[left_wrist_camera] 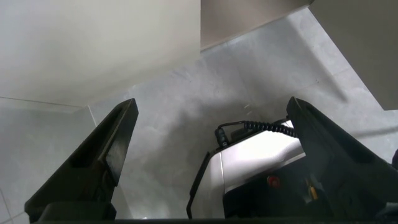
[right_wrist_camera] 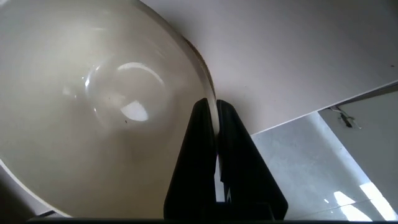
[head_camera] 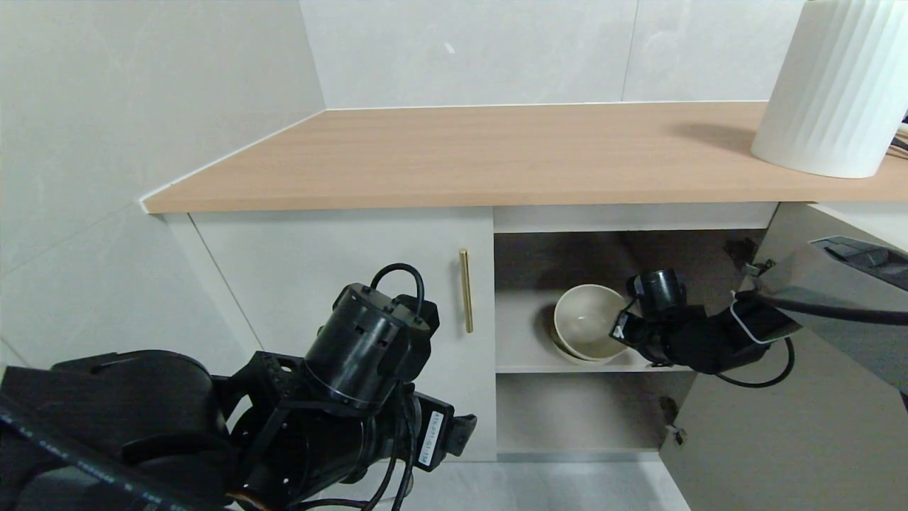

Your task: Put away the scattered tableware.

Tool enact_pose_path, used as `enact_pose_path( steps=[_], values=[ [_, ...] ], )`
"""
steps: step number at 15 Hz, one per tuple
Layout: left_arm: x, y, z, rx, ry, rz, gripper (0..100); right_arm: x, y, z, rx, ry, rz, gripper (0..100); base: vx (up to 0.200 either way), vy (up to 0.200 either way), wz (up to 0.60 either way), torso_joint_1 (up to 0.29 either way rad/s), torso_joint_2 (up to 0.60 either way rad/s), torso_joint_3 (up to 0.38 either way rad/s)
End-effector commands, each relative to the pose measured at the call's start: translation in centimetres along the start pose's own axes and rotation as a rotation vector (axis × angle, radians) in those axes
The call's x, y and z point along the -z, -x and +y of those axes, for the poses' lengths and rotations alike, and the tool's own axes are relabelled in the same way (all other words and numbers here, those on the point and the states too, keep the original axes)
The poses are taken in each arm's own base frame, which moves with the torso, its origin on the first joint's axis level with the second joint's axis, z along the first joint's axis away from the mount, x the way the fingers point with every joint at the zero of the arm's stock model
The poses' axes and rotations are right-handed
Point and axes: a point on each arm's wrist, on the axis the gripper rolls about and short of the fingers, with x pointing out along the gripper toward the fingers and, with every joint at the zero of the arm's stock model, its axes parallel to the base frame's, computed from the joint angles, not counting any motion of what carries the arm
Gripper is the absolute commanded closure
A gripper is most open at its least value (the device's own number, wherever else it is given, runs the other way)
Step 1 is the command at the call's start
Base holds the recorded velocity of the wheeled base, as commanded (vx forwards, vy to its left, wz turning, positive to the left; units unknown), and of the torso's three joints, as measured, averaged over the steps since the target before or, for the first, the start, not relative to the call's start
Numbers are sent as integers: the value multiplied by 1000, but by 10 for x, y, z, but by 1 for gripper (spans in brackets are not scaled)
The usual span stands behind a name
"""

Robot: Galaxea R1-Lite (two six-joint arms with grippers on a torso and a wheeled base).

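Bowl: a cream bowl point(head_camera: 585, 319) is inside the open right compartment of the cabinet point(head_camera: 340, 298), on the upper shelf point(head_camera: 521, 341). It is near the shelf's front edge and towards its left end.
Bowl's pose: tilted, with its mouth turned up and outward towards the cabinet front. A second pale rim shows just under its lower side; I cannot tell whether that is a separate dish.
Right gripper: the right gripper point(head_camera: 621, 329) reaches into the compartment from the open-door side and meets the bowl at the right part of its rim.
Right fingers: in the right wrist view the two dark fingers point(right_wrist_camera: 199, 155) are closed on the rim of the bowl point(right_wrist_camera: 93, 112). One finger is on the inner face and the other on the outer wall, with the rim's thin edge pinched between them.
Left gripper: the left gripper point(left_wrist_camera: 211, 106) hangs low in front of the closed left door, pointing down at the grey floor point(left_wrist_camera: 180, 118), well apart from the bowl.
Left fingers: spread wide, with nothing between them.
Cabinet: the left door is shut and has a gold handle point(head_camera: 465, 289). The right door point(head_camera: 780, 426) is swung out.
Table: the wooden table point(head_camera: 496, 156) tops the cabinet. A ribbed white vessel point(head_camera: 830, 85) stands near its right end.
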Motion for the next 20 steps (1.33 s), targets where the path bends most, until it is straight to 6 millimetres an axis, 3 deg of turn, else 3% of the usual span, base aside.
enact_pose_path(
  steps=[1,9,10,15,20],
  values=[
    [0,0,-1,1,-1,0,0,0,0,0,0,0,1,100,0,0,0,0,0,0],
    [0,0,0,-6,0,-1,0,2,-1,0,1,11,3,100,0,0,0,0,0,0],
    [0,0,0,-6,0,-1,0,2,-1,0,1,11,3,0,0,0,0,0,0,0],
    [-1,0,0,-3,25,-7,0,1,6,4,-18,20,6,0,0,0,0,0,0,0],
    [-13,6,11,-14,85,-72,0,12,57,18,-98,119,41,0,0,0,0,0,0,0]
  ],
)
